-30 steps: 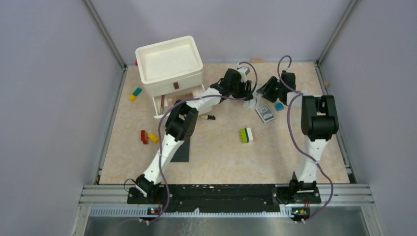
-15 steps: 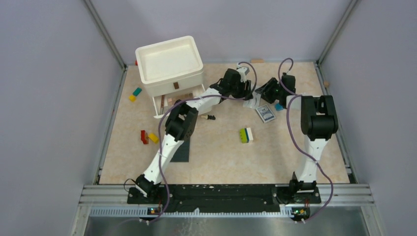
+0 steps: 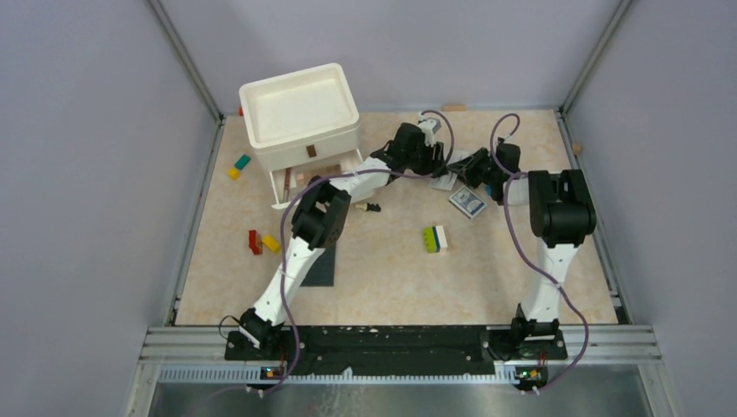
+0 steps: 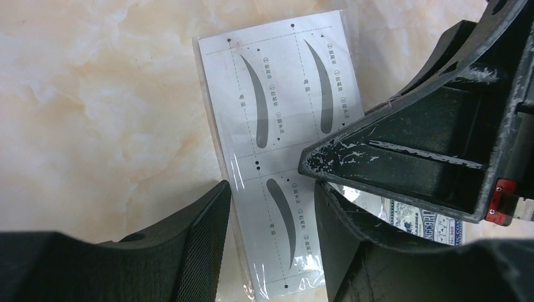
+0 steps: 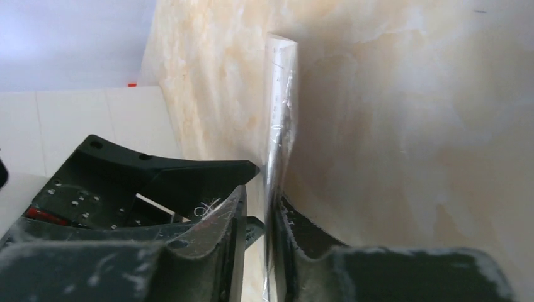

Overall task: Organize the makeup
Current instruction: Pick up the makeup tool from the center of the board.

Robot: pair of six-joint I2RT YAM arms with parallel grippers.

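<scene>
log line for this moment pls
white card: between both grippers | left gripper: astride card, grip unclear | right gripper: jaws narrow on card edge, grip unclear

1. Walls [image 3: 87,174]: plain pale lavender-grey panels on L, back & R sides, matte.
2. Corner posts [image 3: 187,61]: slim alu. profiles at both back corners, slanting outward toward top of the overhead view.
3. Tabletop [image 3: 391,278]: beige marble-look surface w/ cream & orange veining, slightly glossy close up.
4. Side edging [image 3: 195,217]: thin metal strips along L & R table sides.
5. Front rail [image 3: 391,372]: slotted alu. bar across near edge; grey metal sheet [image 3: 391,401] below it.
6. Light: soft, even, from above; only faint shadows.
</scene>
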